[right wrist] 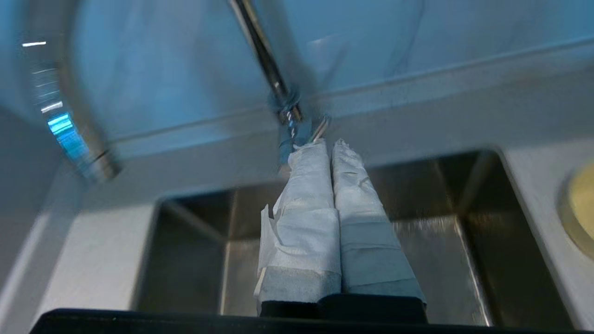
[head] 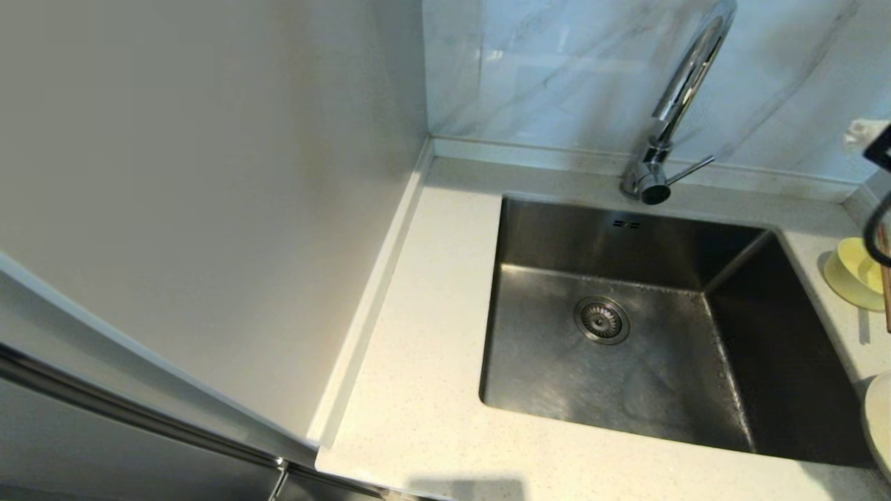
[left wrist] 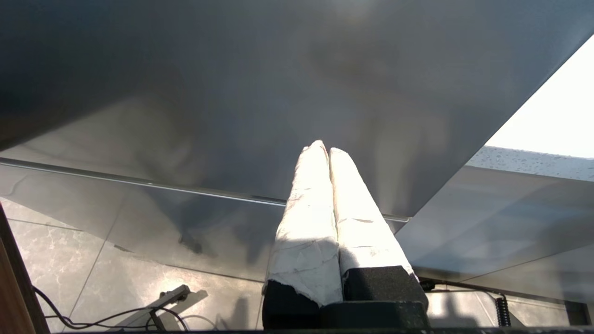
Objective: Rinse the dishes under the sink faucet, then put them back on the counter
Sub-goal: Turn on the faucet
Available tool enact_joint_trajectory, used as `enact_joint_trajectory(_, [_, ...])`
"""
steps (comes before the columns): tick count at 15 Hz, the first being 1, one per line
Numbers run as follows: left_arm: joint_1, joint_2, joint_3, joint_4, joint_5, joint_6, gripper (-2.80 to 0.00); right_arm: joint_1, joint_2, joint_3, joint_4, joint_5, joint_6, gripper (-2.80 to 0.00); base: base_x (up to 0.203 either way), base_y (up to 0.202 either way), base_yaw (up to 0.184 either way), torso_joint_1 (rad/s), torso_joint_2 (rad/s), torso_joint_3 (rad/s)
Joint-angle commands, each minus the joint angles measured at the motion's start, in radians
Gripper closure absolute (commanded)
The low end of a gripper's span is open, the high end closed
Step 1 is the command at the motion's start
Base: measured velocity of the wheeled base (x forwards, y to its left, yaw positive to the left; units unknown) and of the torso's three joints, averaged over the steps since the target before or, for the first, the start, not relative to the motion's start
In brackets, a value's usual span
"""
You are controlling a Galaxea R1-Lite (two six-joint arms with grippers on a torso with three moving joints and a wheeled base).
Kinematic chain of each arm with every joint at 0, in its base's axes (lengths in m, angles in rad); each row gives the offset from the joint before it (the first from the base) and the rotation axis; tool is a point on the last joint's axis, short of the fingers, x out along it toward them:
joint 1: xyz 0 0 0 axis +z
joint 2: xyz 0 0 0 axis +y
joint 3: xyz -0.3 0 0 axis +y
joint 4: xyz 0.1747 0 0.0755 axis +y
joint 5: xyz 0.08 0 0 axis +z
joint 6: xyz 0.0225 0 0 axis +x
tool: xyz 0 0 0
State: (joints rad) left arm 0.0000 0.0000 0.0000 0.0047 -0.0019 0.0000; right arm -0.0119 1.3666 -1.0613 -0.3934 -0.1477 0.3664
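Behind the sink, at the back rim of the table, stands the chrome faucet, its thin side lever pointing toward the side where the dishes wait. The basin holds nothing but its drain strainer. Beside the sink's right edge sit the pale-yellow bowl and, partly cut off, brown chopsticks, with the cream plate nearer the robot on that same side. The right claw, its taped fingers pressed together and holding nothing, hangs over the sink and points at the faucet base; the lever lies just beyond its fingertips, its long axis running obliquely to the claw's line. That suggests the next move is to nudge the lever and start the water, a job for this nearer arm. The left claw, also closed and empty, is parked well away from the sink, facing a grey cabinet panel.
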Motion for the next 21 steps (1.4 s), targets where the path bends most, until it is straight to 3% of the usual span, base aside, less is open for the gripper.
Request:
enact_joint_trajectory(1, [0.000,0.000,0.000,0.000,0.000,0.000,0.00,0.000,0.250,-0.095,-0.060,-0.014,-0.005,0.00,0.000,0.000,0.000,0.000,0.00,0.000])
enact_joint_trajectory(8, [0.000,0.000,0.000,0.000,0.000,0.000,0.00,-0.028,0.598,-0.398,-0.338,-0.184,-0.131,0.00,0.000,0.000,0.000,0.000,0.00,0.000])
enact_joint_trajectory(16, [0.000,0.000,0.000,0.000,0.000,0.000,0.00,-0.029,0.672,-0.497,-0.261,-0.180,-0.121,0.00,0.000,0.000,0.000,0.000,0.00,0.000])
enact_joint_trajectory(21, [0.000,0.000,0.000,0.000,0.000,0.000,0.00,-0.025,0.674,-0.531,-0.194,-0.179,-0.058,0.00,0.000,0.000,0.000,0.000,0.00,0.000])
